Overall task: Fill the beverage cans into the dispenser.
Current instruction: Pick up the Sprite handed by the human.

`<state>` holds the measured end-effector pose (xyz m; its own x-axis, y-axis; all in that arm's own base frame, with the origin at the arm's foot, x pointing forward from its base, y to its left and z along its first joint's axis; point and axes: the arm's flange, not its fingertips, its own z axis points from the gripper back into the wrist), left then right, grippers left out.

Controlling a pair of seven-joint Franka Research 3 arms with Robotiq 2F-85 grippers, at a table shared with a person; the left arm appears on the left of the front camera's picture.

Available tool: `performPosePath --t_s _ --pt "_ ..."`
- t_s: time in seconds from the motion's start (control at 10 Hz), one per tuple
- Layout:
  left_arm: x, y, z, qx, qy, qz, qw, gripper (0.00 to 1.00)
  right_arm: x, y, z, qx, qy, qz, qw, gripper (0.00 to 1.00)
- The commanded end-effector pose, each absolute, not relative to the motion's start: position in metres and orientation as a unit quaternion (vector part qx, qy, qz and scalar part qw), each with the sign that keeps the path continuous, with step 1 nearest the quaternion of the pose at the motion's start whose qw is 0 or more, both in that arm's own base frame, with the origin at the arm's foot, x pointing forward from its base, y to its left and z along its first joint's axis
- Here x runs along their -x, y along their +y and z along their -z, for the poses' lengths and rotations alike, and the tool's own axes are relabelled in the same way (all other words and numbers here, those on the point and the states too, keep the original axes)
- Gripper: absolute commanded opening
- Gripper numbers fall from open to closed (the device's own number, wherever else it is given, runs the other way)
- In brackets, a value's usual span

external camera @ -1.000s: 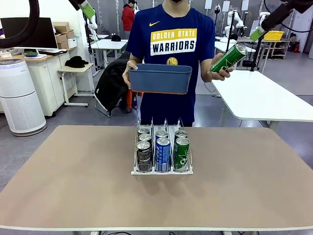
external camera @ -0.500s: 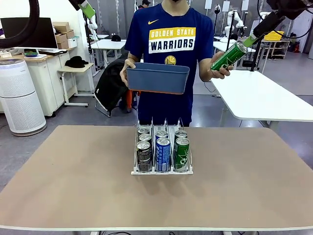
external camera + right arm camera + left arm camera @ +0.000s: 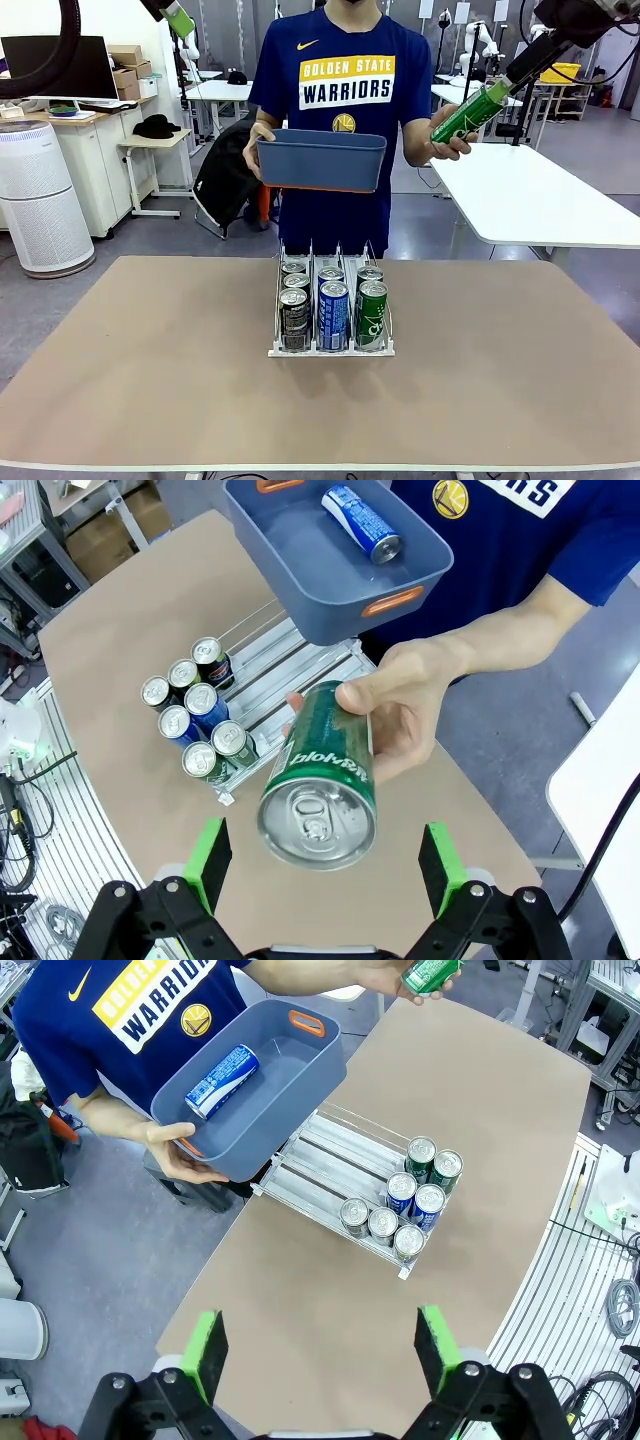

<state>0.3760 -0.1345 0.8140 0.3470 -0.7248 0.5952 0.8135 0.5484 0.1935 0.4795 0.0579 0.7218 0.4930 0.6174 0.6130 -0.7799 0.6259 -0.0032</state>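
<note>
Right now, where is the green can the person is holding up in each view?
Front view: green can, upper right, tilted.
Left wrist view: the can at the top edge, right of centre.
Right wrist view: the can at centre, lid toward the camera.
Shared landmark: blue tub.

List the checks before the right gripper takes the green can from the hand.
1. Right gripper open: ok.
2. Green can centred between its fingers, top toward it: ok.
3. Hand holds the can low, top end free: ok.
4. Fingers far enough around the can to close: cannot tell.
5. Dispenser has room behind its green cans: ok.
6. Left gripper open, high over the table, out of the way: ok.
</note>
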Motion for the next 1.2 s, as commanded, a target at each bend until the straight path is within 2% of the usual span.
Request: performPosePath --t_s 0.0,0.8,1.1 --pt "-0.375 -0.134 -0.813 0.066 -0.324 0.470 0.818 1.00 -0.485 0.062 -0.714 -0.145 -0.295 -0.404 0.854 1.00" --pt "-0.375 -0.134 -0.813 0.066 -0.324 0.470 0.818 1.00 -0.501 0.079 -0.701 -0.189 -0.280 -0.394 0.855 1.00" --pt "-0.375 -0.134 -0.813 0.066 -0.324 0.470 0.818 1.00 -0.497 0.078 -0.699 -0.171 -0.279 -0.409 0.852 1.00"
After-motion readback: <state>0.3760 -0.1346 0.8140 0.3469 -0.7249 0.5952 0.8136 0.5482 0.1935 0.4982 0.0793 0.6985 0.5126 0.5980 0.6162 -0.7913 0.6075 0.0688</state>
